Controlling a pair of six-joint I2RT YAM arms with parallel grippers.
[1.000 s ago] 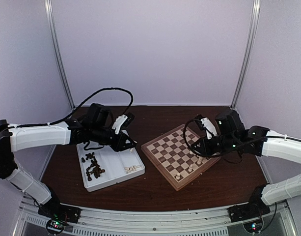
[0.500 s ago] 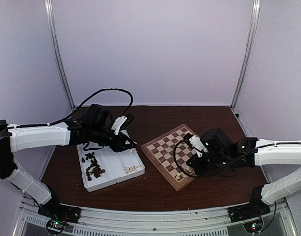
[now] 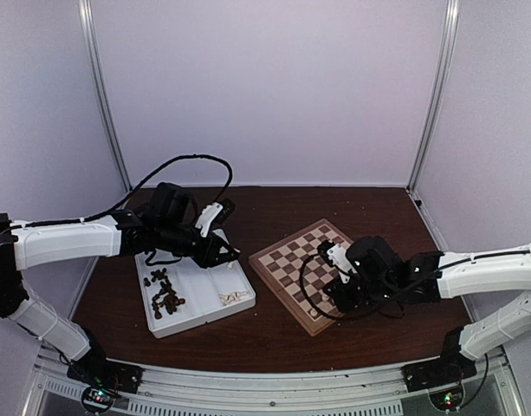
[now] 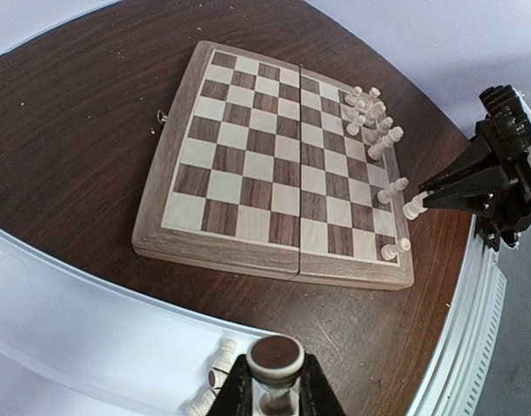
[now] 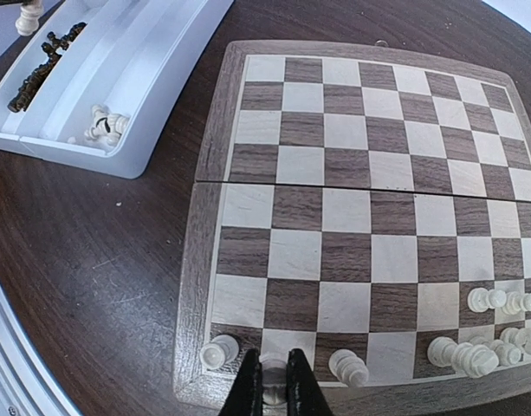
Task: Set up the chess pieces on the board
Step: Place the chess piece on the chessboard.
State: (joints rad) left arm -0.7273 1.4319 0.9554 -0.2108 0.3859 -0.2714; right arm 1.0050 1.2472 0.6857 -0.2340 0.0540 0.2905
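The board point(image 3: 293, 260) lies right of centre, with a few cream-white chess pieces point(image 5: 490, 351) along its near edge. My right gripper point(image 5: 274, 387) is low over that edge, shut on a white piece point(image 5: 273, 364) held above the second square from the corner. It is between a white pawn point(image 5: 220, 351) and another white piece point(image 5: 347, 367). My left gripper point(image 4: 275, 392) hangs above the tray's right end, shut on a cream-white piece point(image 4: 275, 357) whose brown felt base faces the camera. In the top view the left gripper point(image 3: 222, 251) is over the tray and the right gripper point(image 3: 331, 295) over the board's near side.
A white two-compartment tray point(image 3: 200, 276) lies left of the board. Its left compartment holds several dark brown pieces point(image 3: 165, 293); a few white pieces point(image 3: 232, 298) lie in the right one. The metal front rail point(image 3: 274, 390) runs along the near table edge.
My right arm has swung left and nearer along the board, carrying its white piece down towards the near row. The left arm has hardly moved.
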